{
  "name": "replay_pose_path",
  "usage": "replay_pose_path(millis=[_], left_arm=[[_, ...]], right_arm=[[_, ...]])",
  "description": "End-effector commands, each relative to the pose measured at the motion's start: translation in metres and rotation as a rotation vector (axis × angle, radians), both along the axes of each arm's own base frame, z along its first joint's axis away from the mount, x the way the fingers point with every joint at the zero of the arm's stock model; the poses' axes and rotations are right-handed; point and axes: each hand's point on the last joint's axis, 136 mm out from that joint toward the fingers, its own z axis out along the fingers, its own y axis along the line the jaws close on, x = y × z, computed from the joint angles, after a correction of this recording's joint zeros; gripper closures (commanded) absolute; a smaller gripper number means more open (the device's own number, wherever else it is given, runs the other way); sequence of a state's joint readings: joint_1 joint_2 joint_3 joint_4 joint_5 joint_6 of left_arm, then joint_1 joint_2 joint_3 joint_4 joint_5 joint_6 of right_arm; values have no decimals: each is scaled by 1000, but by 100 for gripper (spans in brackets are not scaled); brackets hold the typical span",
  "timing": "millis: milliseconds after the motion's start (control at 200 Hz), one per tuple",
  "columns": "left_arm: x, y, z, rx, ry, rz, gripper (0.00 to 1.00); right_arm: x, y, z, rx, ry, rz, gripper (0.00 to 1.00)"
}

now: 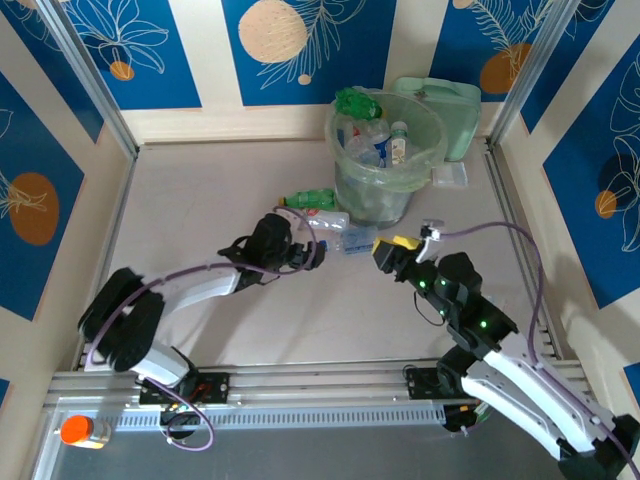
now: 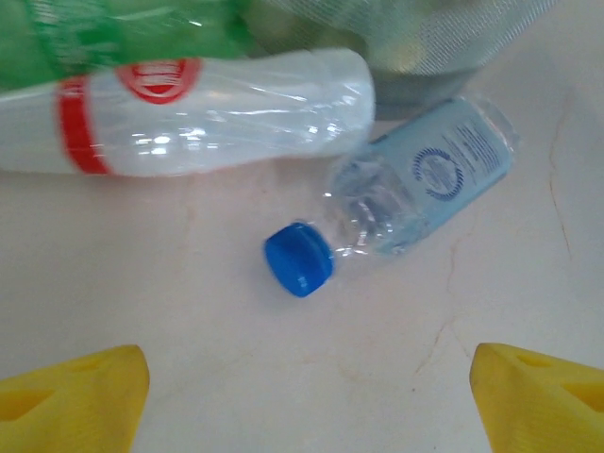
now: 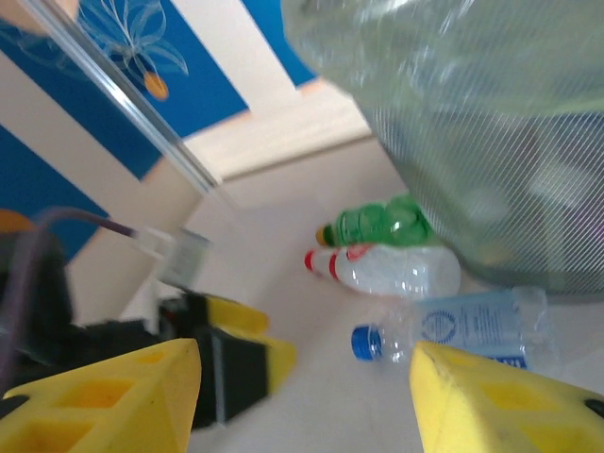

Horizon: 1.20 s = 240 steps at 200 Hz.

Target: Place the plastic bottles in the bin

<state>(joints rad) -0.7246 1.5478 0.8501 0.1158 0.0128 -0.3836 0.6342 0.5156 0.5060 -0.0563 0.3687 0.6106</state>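
"Where was the blue-capped bottle?"

"Lying just beside the bin. The left gripper hung close to it, wide open, holding nothing. The best grab was its middle, not the cap."

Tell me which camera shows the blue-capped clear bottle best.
Left wrist: the blue-capped bottle lies whole, close and sharp. Right wrist shows it blurred; top external shows it small beside the bin.

Robot lab test cell: aluminium mounting rail at 6 o'clock, printed backdrop panels at 12, metal corner post at 10.
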Motion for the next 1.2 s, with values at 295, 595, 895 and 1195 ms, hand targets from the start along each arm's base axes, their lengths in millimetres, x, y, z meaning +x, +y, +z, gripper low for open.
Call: replay_pose_path(millis=[295,595,895,1195], left_arm=[[34,-50,-30,136,-69,-221,13],[39,-70,-53,139,4,-290,8],[17,-72,-50,86,55,-347,10],[15,-77,-49,147,9,-354,12]], right_arm=[[3,-20,4,78,-15,-63,39],[3,-20,6,78,-13,-60,38],[4,-20,6,84,-8,-55,38],[6,-19,4,81,5,-51,37]])
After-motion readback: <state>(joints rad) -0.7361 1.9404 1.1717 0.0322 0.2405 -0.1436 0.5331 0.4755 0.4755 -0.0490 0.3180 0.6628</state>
